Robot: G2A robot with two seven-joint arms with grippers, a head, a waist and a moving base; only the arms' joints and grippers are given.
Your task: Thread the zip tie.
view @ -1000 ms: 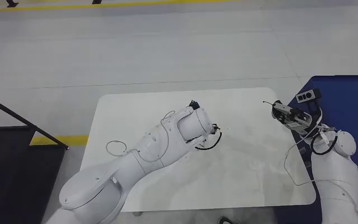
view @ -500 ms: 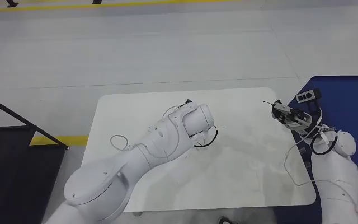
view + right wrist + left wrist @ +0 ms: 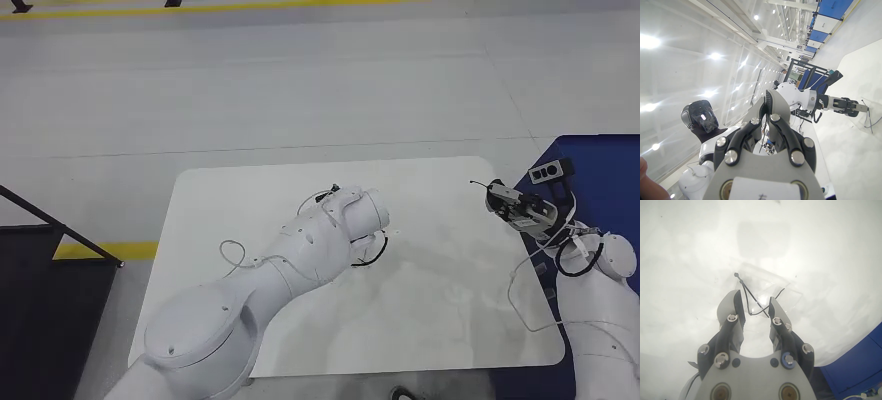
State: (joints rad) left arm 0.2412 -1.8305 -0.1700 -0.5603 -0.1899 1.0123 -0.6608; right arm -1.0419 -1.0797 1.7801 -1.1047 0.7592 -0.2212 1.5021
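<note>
Three black zip ties (image 3: 748, 291) lie crossed on a clear plastic bag (image 3: 772, 283) on the white table (image 3: 450, 300). My left gripper (image 3: 755, 295) hangs open just above them, one finger on each side of the ties. From above, the left wrist (image 3: 355, 220) covers that spot at the table's middle. Over the table's right edge my right gripper (image 3: 497, 195) is held raised. It (image 3: 766, 95) is shut on a thin black zip tie (image 3: 763, 130) that runs down between the pads. One end of that tie (image 3: 478, 184) sticks out toward the left.
A blue surface (image 3: 600, 180) lies beyond the table's right edge, with a small black box (image 3: 551, 172) on it. A dark frame (image 3: 50, 225) stands left of the table. The table's near and far parts are bare white.
The left arm has turned and its elbow has swung toward the table's near middle, the wrist staying roughly over the ties. The right arm has not moved.
</note>
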